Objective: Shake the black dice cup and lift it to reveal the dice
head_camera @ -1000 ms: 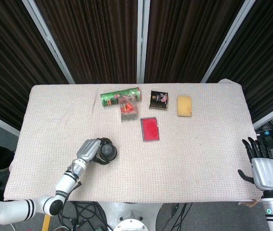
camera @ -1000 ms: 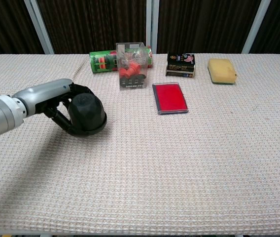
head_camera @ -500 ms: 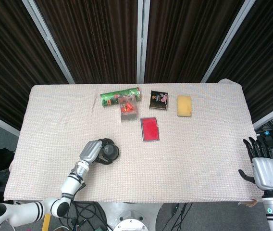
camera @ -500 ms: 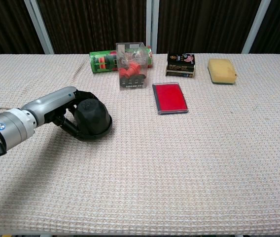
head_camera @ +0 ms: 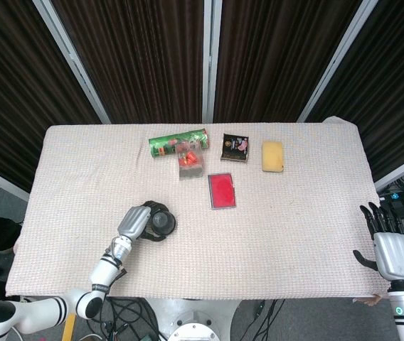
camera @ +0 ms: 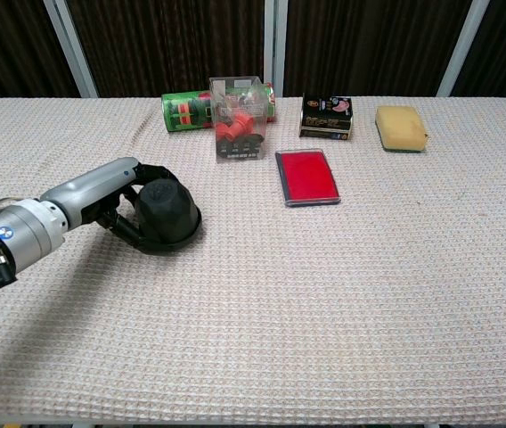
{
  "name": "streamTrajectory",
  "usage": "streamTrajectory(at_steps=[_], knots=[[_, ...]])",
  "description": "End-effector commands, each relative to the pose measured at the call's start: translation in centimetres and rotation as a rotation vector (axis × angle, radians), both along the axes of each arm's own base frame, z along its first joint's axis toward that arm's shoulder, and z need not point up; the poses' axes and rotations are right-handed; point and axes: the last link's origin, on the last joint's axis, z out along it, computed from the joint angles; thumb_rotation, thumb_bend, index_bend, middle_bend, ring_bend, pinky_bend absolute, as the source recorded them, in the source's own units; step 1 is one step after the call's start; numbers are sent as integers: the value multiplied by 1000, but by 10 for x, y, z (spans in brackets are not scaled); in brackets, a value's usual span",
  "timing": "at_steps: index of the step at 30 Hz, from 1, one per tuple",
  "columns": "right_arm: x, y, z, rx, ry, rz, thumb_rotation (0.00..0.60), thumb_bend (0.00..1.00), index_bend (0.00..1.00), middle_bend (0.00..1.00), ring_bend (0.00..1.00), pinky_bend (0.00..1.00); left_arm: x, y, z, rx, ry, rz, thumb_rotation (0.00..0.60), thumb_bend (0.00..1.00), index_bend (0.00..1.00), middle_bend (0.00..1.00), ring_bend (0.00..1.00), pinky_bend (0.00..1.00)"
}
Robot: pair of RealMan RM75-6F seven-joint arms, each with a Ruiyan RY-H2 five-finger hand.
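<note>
Dark curtains hang behind a table (camera: pixel 342 303) covered in a pale waffle-weave cloth, and the black dice cup (camera: pixel 167 215) stands mouth-down on its near-left part, well apart from the row of clutter at the back: a green can (camera: pixel 189 111) lying on its side, a clear box of red pieces (camera: pixel 239 130), a small dark packet (camera: pixel 326 117), a yellow sponge (camera: pixel 401 127) and a flat red case (camera: pixel 307 176). The left hand (camera: pixel 119 201) wraps the cup from its left side, fingers curled round the wall and base, so it grips the cup; the dice are hidden under it. The right hand (head_camera: pixel 392 250) hangs off the table's right edge with fingers spread, holding nothing. Judging from this, the risk lies in the shake: a tilted rim could let dice escape across the cloth, and a loose side grip might let the cup slip on lifting
</note>
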Motion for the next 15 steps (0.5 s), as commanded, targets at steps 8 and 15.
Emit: streamTrajectory(at_steps=[8,15], knots=[[-1,1,2,-8,-4,2,600,101,0,25,0,0,-5,-3,-5,6,31,-27,600,122,313,308,147,321],[0,1,3,-9,-2,4,600,101,0,25,0,0,-3,-3,-3,-1,20,-42,600,104,265,250,111,287]])
